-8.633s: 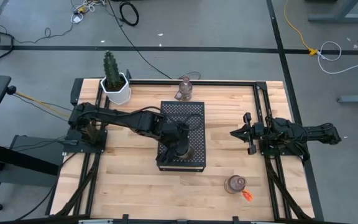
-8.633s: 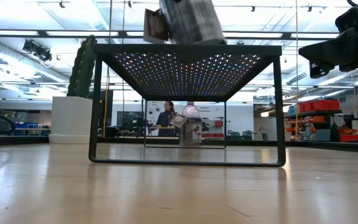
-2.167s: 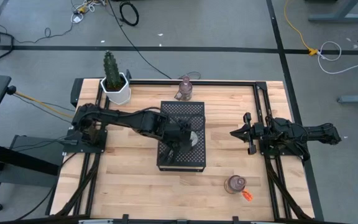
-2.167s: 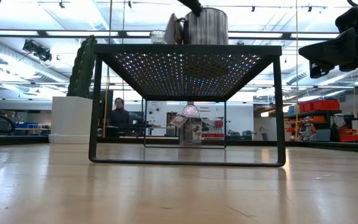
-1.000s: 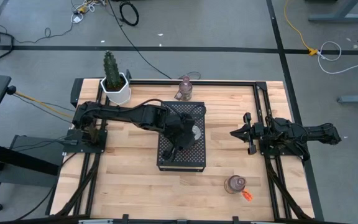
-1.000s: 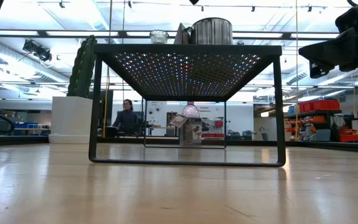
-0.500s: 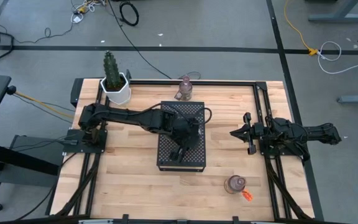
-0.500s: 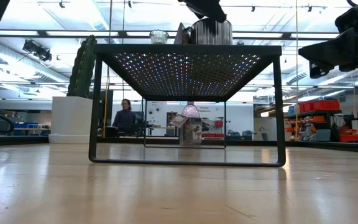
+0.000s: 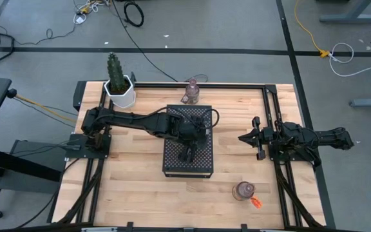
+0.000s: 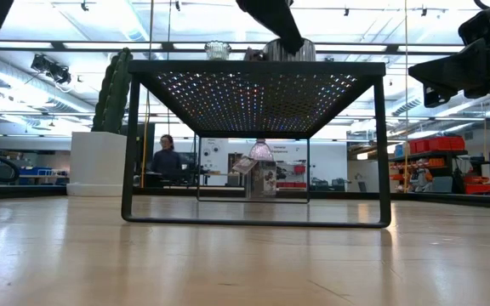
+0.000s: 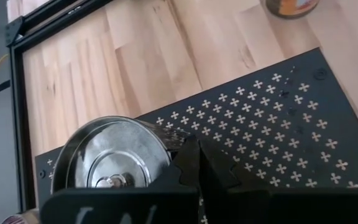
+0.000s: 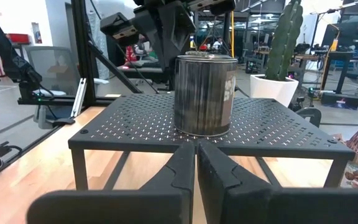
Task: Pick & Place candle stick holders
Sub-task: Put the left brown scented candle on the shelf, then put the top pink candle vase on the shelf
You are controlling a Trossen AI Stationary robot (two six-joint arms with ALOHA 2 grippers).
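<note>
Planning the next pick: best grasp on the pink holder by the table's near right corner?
The pink holder stands upright and alone on the wood, its orange tag beside it. Probably come straight down and pinch across its round body, keeping off the tag side.

A robotics lab is showing: concrete floor (image 9: 237, 38) with trailing cables (image 9: 134, 13), benches and shelving (image 10: 436, 161) standing behind.

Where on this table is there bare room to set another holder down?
The wood between the black mesh stand and the left arm's base is bare, as is the strip between the stand and the right gripper. The stand's top is mostly bare: only the silvery holder sits there with the left gripper over it. Pink holders occupy the far edge and near right corner.
</note>
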